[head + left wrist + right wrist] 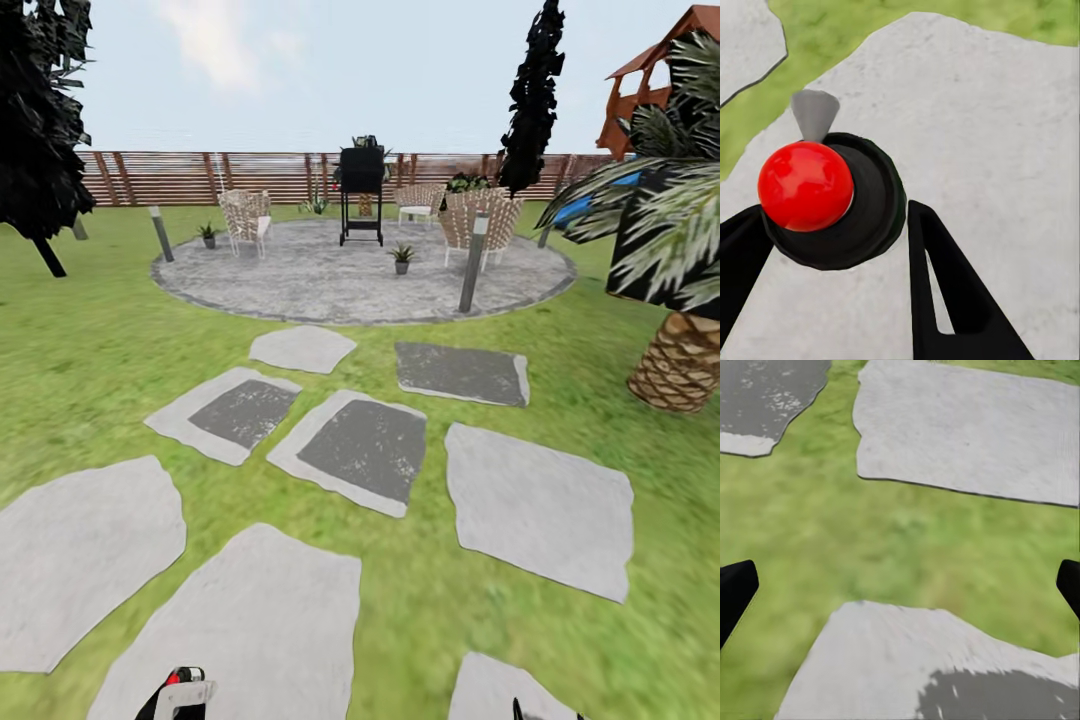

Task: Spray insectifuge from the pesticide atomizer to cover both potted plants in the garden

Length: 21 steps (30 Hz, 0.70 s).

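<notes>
My left gripper [836, 225] is shut on the pesticide atomizer [832, 202], seen end-on as a dark round body with a red knob and a pale grey nozzle. It is held low over a pale stepping stone [990, 127]. In the head view the atomizer's red and white top [185, 688] peeks in at the bottom edge. Far ahead on the round stone patio [320, 285] stand two small potted plants, one at the left [208, 236] and one near the middle [402, 258]. My right gripper [900, 589] is open wide over grass, with nothing between its fingers.
Stepping stones [365, 450] cross the lawn toward the patio. A black grill [361, 192], wicker chairs [246, 218] and two grey bollard lights [473, 262] stand on and around the patio. A palm trunk [685, 362] rises at the right. A brown slatted fence [200, 176] closes the back.
</notes>
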Motion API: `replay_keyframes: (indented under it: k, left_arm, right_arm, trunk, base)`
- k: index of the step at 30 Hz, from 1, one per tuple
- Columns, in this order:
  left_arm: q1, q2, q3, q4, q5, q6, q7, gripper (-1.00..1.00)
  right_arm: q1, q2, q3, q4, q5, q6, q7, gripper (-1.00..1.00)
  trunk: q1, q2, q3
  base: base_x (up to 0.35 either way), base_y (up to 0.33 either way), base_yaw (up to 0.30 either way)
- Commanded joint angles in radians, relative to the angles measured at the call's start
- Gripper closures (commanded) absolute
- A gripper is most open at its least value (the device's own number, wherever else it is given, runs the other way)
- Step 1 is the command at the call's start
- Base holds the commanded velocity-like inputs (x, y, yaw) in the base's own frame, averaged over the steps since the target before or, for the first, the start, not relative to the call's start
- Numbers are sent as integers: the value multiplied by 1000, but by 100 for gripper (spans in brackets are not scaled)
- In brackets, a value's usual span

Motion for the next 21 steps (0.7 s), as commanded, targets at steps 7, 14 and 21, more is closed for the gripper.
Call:
replay_keyframes:
  k: [7,14,21]
  left_arm:
    - [0,0,1,1,1,-2,0,100]
    - [-1,0,1,1,1,-3,0,100]
    - [0,0,1,1,1,-3,0,100]
  right_arm:
    - [-1,0,-3,1,2,-3,1,-100]
    - [-1,0,-3,1,2,-3,1,-100]
    - [-1,0,-3,1,2,-3,1,-100]
  trunk:
    - [0,0,-1]
    - [0,0,-1]
    - [0,0,-1]
  base:
    - [339,0,0]
    - [339,0,0]
    - [339,0,0]
